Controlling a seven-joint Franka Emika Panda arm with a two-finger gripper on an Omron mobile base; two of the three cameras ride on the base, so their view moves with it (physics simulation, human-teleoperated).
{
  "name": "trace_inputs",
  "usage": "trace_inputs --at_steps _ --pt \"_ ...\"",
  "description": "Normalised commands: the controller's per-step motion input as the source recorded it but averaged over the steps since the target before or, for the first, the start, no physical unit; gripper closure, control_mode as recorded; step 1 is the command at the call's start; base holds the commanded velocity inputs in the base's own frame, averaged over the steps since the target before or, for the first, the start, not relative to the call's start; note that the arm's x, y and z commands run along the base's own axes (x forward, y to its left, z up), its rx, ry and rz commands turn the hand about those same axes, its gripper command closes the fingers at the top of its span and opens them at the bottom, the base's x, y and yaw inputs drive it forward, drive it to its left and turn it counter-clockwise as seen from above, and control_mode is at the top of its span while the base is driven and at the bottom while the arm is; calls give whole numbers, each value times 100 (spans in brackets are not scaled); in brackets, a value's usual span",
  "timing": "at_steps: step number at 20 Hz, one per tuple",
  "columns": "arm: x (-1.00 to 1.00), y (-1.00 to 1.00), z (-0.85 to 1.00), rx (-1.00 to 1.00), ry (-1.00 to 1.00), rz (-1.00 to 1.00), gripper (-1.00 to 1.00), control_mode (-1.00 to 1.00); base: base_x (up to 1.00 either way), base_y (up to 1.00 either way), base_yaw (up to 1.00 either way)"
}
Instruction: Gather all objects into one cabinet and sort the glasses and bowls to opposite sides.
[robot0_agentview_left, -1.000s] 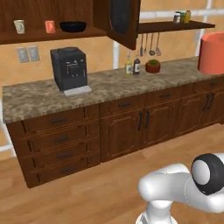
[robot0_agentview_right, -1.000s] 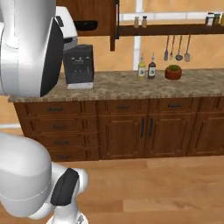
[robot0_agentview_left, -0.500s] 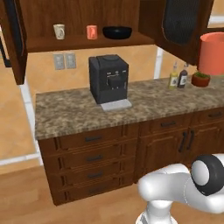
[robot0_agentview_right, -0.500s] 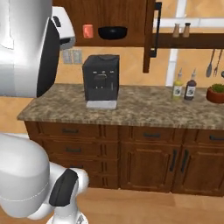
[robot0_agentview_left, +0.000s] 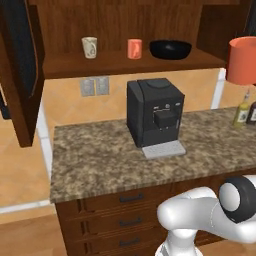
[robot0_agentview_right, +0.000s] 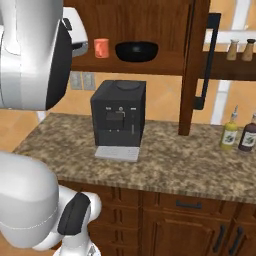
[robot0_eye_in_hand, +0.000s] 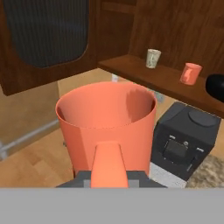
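Observation:
My gripper (robot0_eye_in_hand: 109, 180) is shut on the handle of a salmon-orange mug (robot0_eye_in_hand: 107, 122), which stands upright in front of the hand camera. That held mug (robot0_agentview_left: 242, 60) hangs high at the right edge of the left base view. The reddish-brown cabinet (robot0_agentview_left: 125, 65) stands open ahead. Its shelf carries a cream mug (robot0_agentview_left: 89, 47), a second salmon-orange mug (robot0_agentview_left: 134, 48) and the wide black bowl (robot0_agentview_left: 170, 49), left to right. The shelf mug (robot0_agentview_right: 101, 47) and the bowl (robot0_agentview_right: 136, 51) show from the right too, and the cream mug (robot0_eye_in_hand: 153, 58) and orange mug (robot0_eye_in_hand: 190, 73) from the hand.
A black coffee machine (robot0_agentview_left: 152, 117) stands on the granite counter (robot0_agentview_left: 100, 160) under the cabinet. The cabinet's left door (robot0_agentview_left: 20, 75) and right door (robot0_agentview_right: 200, 60) swing out over the counter. Bottles (robot0_agentview_right: 230, 132) stand at the right. Drawers (robot0_agentview_left: 120, 210) run below.
Both base views have shifted as the base drove left and closer, so the open cabinet and coffee machine now sit ahead. The orange mug stays in my grip.

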Motion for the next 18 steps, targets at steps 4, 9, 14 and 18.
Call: trace_inputs --at_steps 4,9,14,18 --pt "0 0 0 0 0 0 100 100 100 23 12" --pt "0 0 0 0 0 0 100 100 100 5 10" --pt "0 0 0 0 0 0 100 100 91 7 5" --pt "0 0 0 0 0 0 100 100 35 0 0"
